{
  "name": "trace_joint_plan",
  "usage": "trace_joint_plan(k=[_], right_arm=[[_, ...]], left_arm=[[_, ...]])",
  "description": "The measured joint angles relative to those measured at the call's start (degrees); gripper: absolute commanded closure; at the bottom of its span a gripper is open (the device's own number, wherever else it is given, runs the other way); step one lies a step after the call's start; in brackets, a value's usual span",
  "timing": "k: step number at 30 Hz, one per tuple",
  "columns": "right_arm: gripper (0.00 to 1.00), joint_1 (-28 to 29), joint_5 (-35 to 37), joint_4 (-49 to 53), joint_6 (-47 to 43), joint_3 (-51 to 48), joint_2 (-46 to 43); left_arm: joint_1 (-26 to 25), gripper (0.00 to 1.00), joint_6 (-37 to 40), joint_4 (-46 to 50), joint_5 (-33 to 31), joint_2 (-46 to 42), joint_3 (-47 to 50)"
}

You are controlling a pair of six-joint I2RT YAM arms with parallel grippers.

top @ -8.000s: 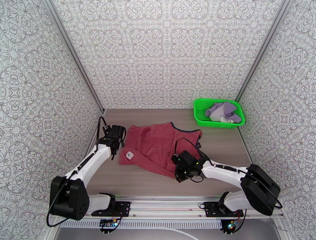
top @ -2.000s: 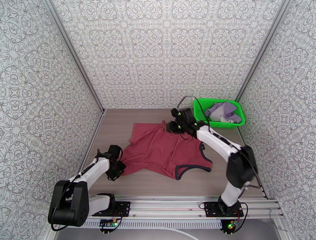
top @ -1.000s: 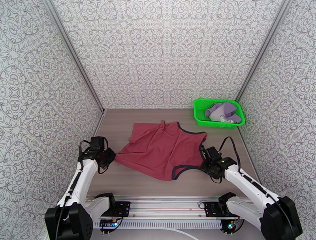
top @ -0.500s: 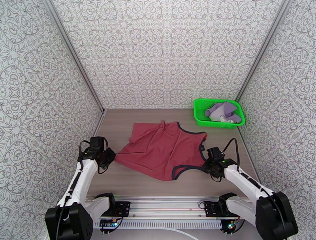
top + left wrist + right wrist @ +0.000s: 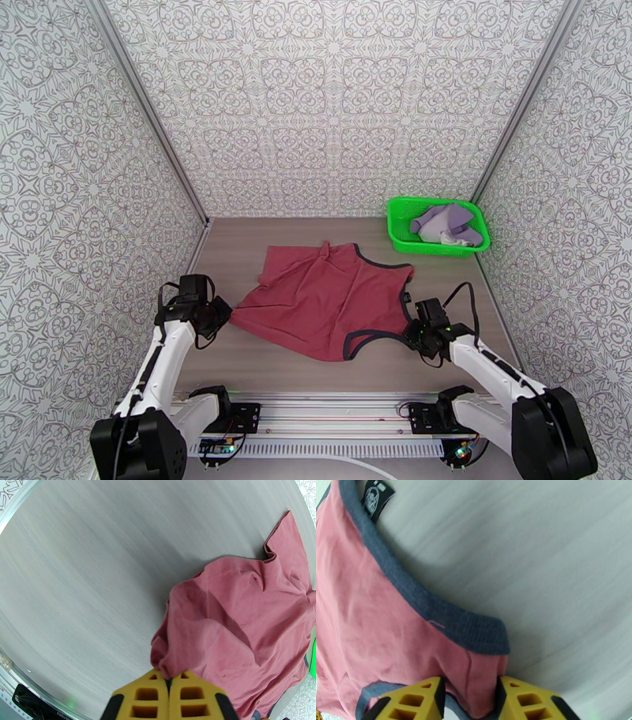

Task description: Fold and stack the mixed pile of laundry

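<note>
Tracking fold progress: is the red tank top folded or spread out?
Spread out, unfolded: the red tank top lies rumpled but open; the left gripper pinches a corner, the right gripper straddles a strap end.

- I count one dark red tank top (image 5: pixel 324 296).
- One lavender garment (image 5: pixel 452 219).
- One green mesh basket (image 5: pixel 438 249).
- Two grippers under my control: the left gripper (image 5: pixel 223 314) and the right gripper (image 5: pixel 409 331).
- One black label (image 5: pixel 377 497).
</note>
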State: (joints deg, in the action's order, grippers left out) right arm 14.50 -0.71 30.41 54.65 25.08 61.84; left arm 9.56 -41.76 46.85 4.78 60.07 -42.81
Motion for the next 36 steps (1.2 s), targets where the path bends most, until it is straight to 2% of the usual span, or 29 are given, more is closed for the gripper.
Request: trace_joint_plan(k=[1, 4, 9, 12, 17, 22, 26, 31, 36], right_arm=[[0.73, 0.0, -0.07, 0.0, -0.13, -0.09, 0.11], [1.0, 0.0, -0.7, -0.26, -0.39, -0.09, 1.2], [1.0, 0.0, -1.79, 0.35, -1.22, 1.55, 2.45], [1.0, 0.0, -2.21, 5.73, -3.76, 7.04, 0.04], [1.0, 0.0, -0.76, 17.33, -10.95, 29.7, -7.32], [1.0, -0.02, 3.58, 24.13, -18.64, 51.74, -6.03], [1.0, -1.14, 5.01, 26.32, -22.88, 65.85, 2.95], [1.0, -3.65, 4.72, 28.06, -26.38, 86.86, 20.74], [1.0, -7.69, 0.44, 30.53, -27.67, 120.96, 44.98]], left_arm=[[0.0, 1.0, -0.02, 0.0, 0.02, -0.04, 0.15], [0.0, 1.0, -0.02, -0.04, 0.17, -0.11, 0.39], [0.0, 1.0, -0.02, -0.13, 1.01, -0.39, 0.48], [0.04, 1.0, 0.0, 1.49, 2.05, -0.5, -1.81], [0.04, 1.0, 0.13, 5.05, 3.76, -2.36, -13.97], [0.61, 1.0, 1.31, 7.58, 5.99, -2.23, -29.83], [1.07, 1.0, 1.79, 8.68, 8.46, 4.22, -42.88], [2.21, 1.0, 1.86, 9.46, 11.65, 18.16, -60.89], [4.63, 1.0, 0.81, 8.9, 18.16, 37.0, -82.99]])
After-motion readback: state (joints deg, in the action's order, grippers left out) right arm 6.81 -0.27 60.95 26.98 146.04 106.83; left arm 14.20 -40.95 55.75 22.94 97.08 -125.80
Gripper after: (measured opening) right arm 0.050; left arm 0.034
